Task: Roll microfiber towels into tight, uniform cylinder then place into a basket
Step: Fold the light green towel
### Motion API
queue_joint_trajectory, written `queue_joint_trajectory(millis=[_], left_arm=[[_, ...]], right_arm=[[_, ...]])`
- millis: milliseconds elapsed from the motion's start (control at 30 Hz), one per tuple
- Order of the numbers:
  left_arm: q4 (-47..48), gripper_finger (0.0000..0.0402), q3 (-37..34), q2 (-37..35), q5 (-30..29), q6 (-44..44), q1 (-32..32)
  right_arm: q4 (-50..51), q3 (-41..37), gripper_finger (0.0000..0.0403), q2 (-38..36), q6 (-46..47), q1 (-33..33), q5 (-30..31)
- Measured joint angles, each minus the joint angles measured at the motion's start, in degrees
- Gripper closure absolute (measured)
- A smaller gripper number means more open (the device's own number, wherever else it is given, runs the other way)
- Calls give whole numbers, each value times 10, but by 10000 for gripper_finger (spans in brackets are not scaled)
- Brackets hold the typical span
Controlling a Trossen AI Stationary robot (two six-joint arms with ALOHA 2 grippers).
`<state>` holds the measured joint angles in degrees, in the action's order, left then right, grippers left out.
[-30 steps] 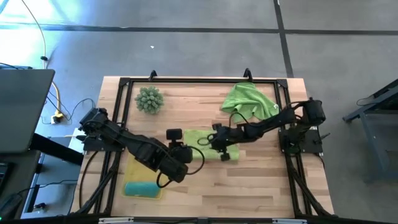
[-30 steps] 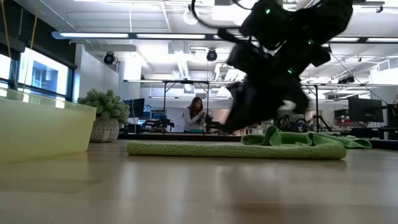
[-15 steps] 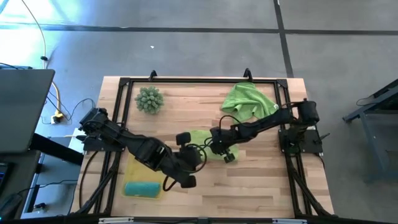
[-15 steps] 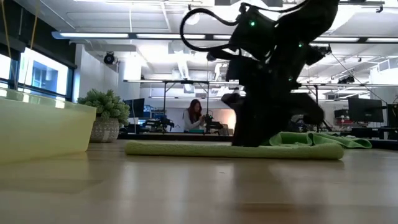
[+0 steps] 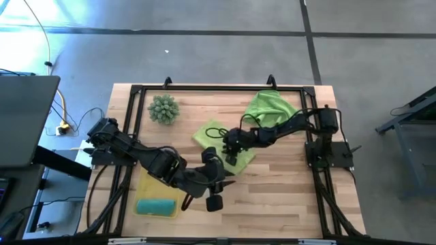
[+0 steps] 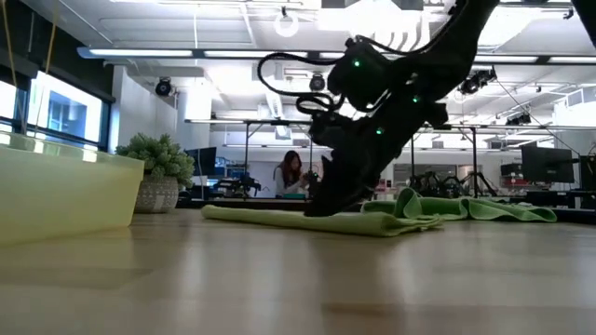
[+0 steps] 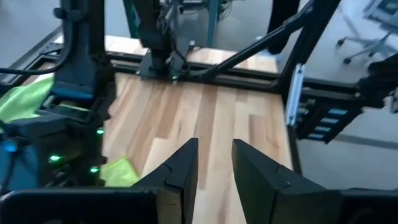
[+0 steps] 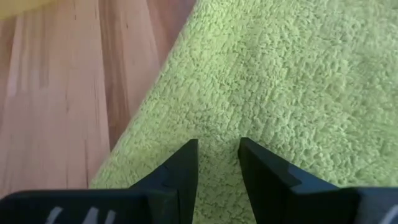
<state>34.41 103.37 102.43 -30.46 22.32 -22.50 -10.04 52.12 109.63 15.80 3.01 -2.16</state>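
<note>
The lime towel in the middle of the table has swung round in the last second — it lay as a long strip running three to nine o'clock, and now sits flat and skewed, one corner toward ten o'clock, unrolled. The right gripper has come onto it, fingers a narrow gap apart and pressed to the pile, nothing pinched that I can see. The left gripper has moved up and toward four o'clock, slightly parted, empty over bare wood. So rolling looks set to restart. A teal roll already lies in the basket at seven o'clock; the second lime towel waits crumpled at one o'clock — the potted plant at eleven is clear.
</note>
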Motion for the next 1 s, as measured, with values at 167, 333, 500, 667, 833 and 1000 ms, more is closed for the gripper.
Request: queue_joint_trajectory(millis=[167, 333, 500, 667, 833, 1000], left_arm=[[-19, 314, 0, 0, -1, -8, 0], [5, 314, 0, 0, -35, -129, 11], [-5, 314, 0, 0, -19, -179, 24], [-19, 314, 0, 0, -15, -181, 33], [-36, 314, 0, 0, -10, -142, 40], [-42, 314, 0, 0, 0, -90, 42]], right_arm=[[9, -2, 289, -53, -58, 4, -23], [120, -1, 289, -124, -152, -1, -31], [282, -5, 289, -181, -346, -17, -45], [250, -33, 289, -160, -445, -20, -47], [203, -43, 289, -112, -443, -11, -46], [141, -40, 289, -77, -361, -12, -57]])
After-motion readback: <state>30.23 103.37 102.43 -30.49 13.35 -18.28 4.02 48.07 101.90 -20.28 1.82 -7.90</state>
